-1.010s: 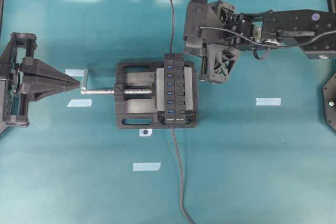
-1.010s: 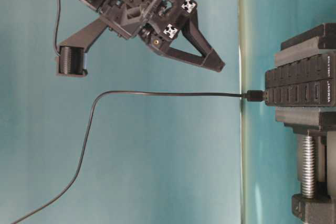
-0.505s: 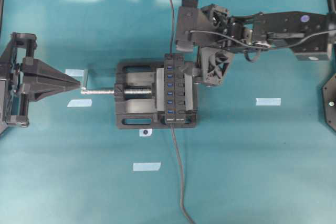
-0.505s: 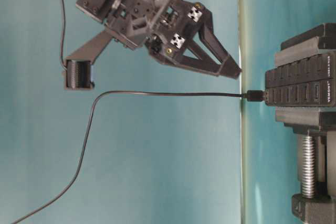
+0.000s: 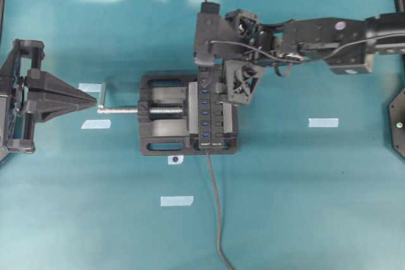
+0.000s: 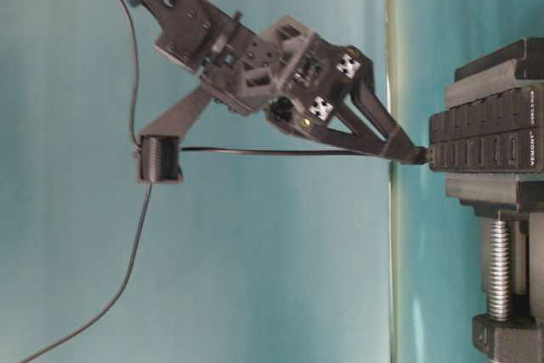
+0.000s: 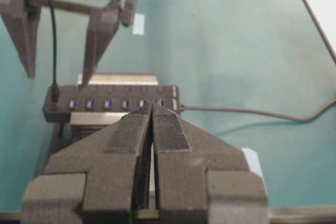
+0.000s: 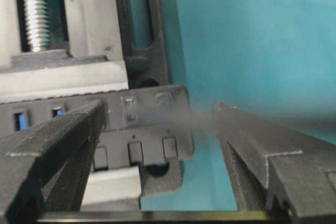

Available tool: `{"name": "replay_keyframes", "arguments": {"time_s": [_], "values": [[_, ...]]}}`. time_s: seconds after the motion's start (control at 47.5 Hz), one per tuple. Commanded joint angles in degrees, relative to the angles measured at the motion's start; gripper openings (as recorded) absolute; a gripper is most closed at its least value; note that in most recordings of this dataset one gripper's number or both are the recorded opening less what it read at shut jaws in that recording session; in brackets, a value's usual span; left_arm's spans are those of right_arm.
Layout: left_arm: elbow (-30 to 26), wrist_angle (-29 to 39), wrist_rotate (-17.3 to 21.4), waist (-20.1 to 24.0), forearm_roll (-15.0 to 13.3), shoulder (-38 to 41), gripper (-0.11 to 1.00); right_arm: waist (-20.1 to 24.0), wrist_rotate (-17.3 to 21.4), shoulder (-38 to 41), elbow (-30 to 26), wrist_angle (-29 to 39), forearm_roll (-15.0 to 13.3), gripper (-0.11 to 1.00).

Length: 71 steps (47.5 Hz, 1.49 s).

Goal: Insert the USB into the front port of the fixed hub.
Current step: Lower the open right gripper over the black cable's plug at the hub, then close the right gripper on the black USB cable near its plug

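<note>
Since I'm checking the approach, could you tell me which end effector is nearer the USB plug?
Right. The right end effector hangs open around the USB plug at the hub; the left end effector sits shut by the vise handle.

Teal table (image 5: 304, 207) carries the black vise (image 5: 158, 121) at centre; pale tape strips (image 5: 176, 201) lie around the vise, one right (image 5: 323, 122), two left (image 5: 95, 124), one below.

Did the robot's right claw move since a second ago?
Yes. In the overhead view the right gripper slid left and now sits over the far end of the fixed hub; before, it hung off to the hub's right.
</note>
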Motion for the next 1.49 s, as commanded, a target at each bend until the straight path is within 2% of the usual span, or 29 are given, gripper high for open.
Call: {"name": "replay_keyframes", "arguments": {"time_s": [0.0,0.484,0.8,1.199,1.305,1.473], "values": [[-0.79,-0.26,-0.18,-0.09,0.18,0.26,0.00,0.18,-0.62,-0.35,-1.85,-0.44,0.00,0.83],[-0.79,-0.26,-0.26,-0.35,0.09,0.18,0.00,0.18,-0.62,0.44,-2.29,-0.35,-0.18,0.80],[-0.70,-0.26,-0.26,-0.70,0.18,0.18,0.00,0.18,-0.70,0.44,-2.29,-0.18,-0.18,0.55],[-0.79,-0.26,-0.35,-0.70,0.09,0.18,0.00,0.44,-0.53,0.44,-2.99,1.93,-0.18,0.17],[-0.70,-0.26,-0.35,-0.70,0.18,0.18,0.00,0.53,-0.53,0.44,-3.34,2.64,-0.18,0.11],[-0.70,-0.26,-0.35,-0.70,0.09,0.18,0.00,0.53,-0.53,0.44,-3.52,2.64,-0.18,0.09]]}}
